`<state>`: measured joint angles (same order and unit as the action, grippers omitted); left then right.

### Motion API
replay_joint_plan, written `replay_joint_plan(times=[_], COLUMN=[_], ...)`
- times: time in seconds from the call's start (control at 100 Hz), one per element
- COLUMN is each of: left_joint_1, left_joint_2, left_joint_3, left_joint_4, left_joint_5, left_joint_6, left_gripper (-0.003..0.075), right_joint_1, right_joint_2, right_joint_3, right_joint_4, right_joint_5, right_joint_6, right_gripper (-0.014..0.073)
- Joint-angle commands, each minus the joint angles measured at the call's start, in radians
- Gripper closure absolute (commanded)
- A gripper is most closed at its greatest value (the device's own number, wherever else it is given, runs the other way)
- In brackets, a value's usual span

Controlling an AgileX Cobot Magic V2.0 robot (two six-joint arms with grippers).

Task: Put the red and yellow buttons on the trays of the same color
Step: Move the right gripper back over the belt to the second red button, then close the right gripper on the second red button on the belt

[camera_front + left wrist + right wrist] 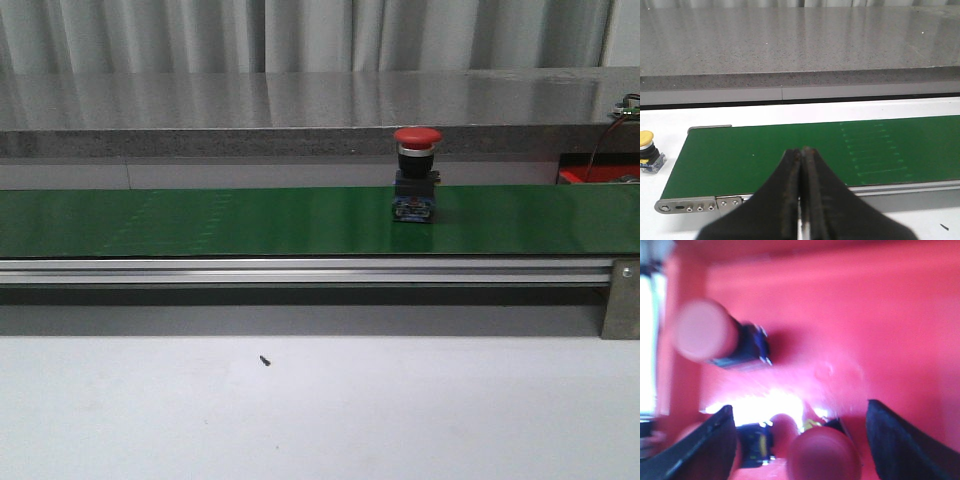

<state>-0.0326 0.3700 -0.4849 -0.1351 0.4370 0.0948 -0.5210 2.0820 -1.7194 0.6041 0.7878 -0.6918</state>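
A red button point(417, 172) stands upright on the green conveyor belt point(200, 222), toward the belt's right part and about midway across its width, with bare belt open on both sides of it and the aluminium rail point(300, 270) running along the near edge. No arm shows in the front view. A corner of the red tray point(590, 176) peeks out beyond the belt at far right. In the right wrist view the right gripper point(797, 440) hangs over that red tray point(865, 315), its jaws spread wide apart; a blurred red button point(822, 457) lies between the fingers, and whether either finger touches it cannot be told. Another red button point(715, 337) lies tipped on its side on the tray floor ahead of the fingers, close to the tray's wall, and a further blue-bodied one point(752, 442) sits just inside one finger. The left gripper point(801, 190) has its jaws pressed together with nothing between them, poised over the near rail at the belt's end. A yellow button point(649, 150) stands upright on the white table point(790, 107), off the belt's end and well to the side of those fingers, apart from the belt edge.
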Motion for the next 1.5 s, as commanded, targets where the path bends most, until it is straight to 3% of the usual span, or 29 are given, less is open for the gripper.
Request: replay_joint_plan(times=[0.0, 0.4, 0.83, 1.12, 1.49], left_joint_1=[-0.008, -0.008, -0.008, -0.008, -0.008], left_joint_2=[0.006, 0.006, 0.006, 0.006, 0.006], left_joint_3=[-0.028, -0.028, -0.028, -0.028, -0.028], left_joint_4=[-0.01, -0.01, -0.01, -0.01, -0.01], left_joint_5=[-0.082, -0.083, -0.083, -0.083, -0.083], left_joint_6=[0.0, 0.0, 0.0, 0.0, 0.0], left_gripper=[0.074, 0.074, 0.074, 0.074, 0.074], right_joint_1=[-0.004, 0.019, 0.137, 0.299, 0.381], right_joint_2=[-0.123, -0.389, -0.709, -0.727, -0.666], right_joint_3=[-0.056, -0.016, 0.422, 0.556, 0.575], right_joint_4=[0.022, 0.019, 0.033, 0.031, 0.023], right_joint_5=[0.008, 0.165, 0.093, 0.047, -0.066], right_joint_6=[-0.012, -0.029, -0.152, -0.152, -0.205], right_gripper=[0.005, 0.0055, 0.0055, 0.0055, 0.0055])
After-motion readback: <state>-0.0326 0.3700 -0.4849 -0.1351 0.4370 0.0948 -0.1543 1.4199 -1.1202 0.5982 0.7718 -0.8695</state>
